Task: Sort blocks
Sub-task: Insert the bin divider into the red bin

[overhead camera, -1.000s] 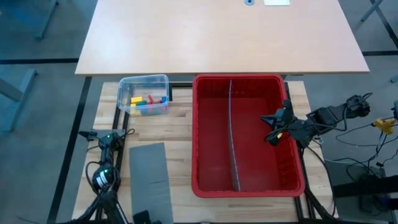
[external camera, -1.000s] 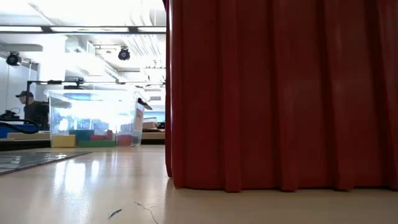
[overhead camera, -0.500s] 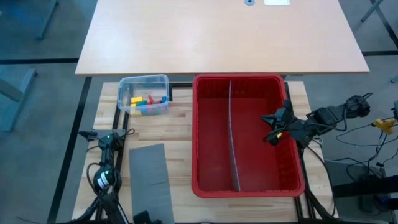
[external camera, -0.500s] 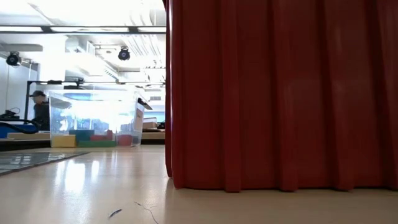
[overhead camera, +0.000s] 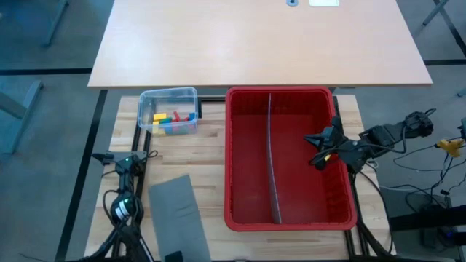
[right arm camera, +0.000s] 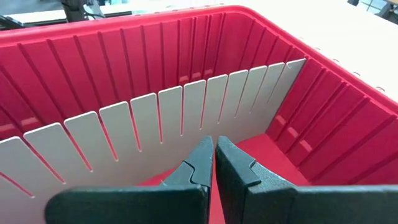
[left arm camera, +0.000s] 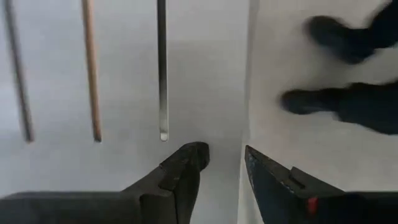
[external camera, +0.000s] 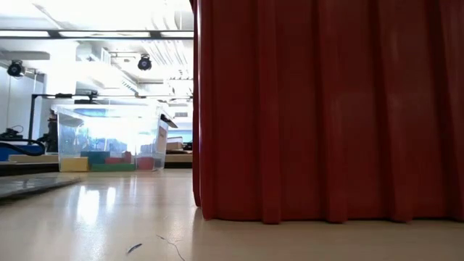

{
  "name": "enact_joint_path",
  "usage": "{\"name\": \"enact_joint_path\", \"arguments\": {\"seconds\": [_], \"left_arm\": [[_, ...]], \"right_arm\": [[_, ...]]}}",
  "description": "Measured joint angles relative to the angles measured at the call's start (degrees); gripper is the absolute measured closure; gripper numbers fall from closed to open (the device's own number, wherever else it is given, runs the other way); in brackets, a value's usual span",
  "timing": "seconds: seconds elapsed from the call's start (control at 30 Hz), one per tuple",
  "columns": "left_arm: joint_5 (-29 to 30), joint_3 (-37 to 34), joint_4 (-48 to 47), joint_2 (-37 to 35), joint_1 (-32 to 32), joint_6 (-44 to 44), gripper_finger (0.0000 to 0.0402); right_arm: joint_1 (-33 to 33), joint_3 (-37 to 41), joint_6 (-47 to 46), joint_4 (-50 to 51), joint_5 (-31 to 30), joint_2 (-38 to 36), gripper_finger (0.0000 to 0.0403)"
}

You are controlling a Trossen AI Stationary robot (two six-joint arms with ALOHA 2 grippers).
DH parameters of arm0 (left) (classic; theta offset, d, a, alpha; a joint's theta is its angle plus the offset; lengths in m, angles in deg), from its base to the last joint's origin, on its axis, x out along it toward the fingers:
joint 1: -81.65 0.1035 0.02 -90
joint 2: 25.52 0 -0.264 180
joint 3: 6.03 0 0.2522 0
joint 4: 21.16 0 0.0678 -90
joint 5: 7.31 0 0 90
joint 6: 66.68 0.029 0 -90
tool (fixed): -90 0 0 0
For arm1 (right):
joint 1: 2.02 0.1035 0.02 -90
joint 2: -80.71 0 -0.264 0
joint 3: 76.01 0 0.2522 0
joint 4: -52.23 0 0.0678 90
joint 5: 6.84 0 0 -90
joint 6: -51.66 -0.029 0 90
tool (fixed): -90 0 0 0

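The big red bin (overhead camera: 288, 157) took up the right half of the table (overhead camera: 211, 145), with one grey slotted divider (overhead camera: 272, 156) standing along its length and splitting it into a left and a right part. A second grey panel (overhead camera: 175, 215) lay flat on the near left of the table, and the left gripper (left arm camera: 221, 163) sat at its edge with a finger on either side, part open and not grasping the panel. The right gripper (right arm camera: 214, 158) hung inside the right part of the bin, fingers clenched together on nothing. At the far left stood the small clear tub (overhead camera: 169, 110), and all the blocks (overhead camera: 173, 120) were inside it, none sorted yet. To my eye the panel was being readied for the bin; done well, it would be lifted level, kept square to the standing divider and lowered so the slots mesh rather than jam. Only the overhead view showed the whole layout; the table-level view alone showed the blocks stacked low in the tub, the bin wall blocking the rest, while the right wrist view revealed the divider's slots.
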Motion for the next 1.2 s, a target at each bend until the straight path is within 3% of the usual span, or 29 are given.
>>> {"name": "enact_joint_path", "arguments": {"seconds": [0.27,0.73,1.0,1.2], "left_arm": [[-0.24,-0.13,-2.49,-0.79,0.50,-0.01,0.0256],[-0.22,-0.17,-3.34,-3.48,2.36,1.02,0.0097],[-0.08,-0.17,-13.01,-3.01,3.15,1.81,0.0086],[2.17,0.87,-7.00,-3.01,3.24,4.43,0.0086]], "right_arm": [[0.00,0.00,-0.42,0.45,0.00,0.00,0.0403],[0.00,1.02,-0.02,0.52,-0.47,0.00,0.0403],[-0.01,2.27,-0.93,0.45,-0.48,0.00,0.0403],[-0.01,2.42,-0.95,0.44,-0.48,0.00,0.0403]]}}
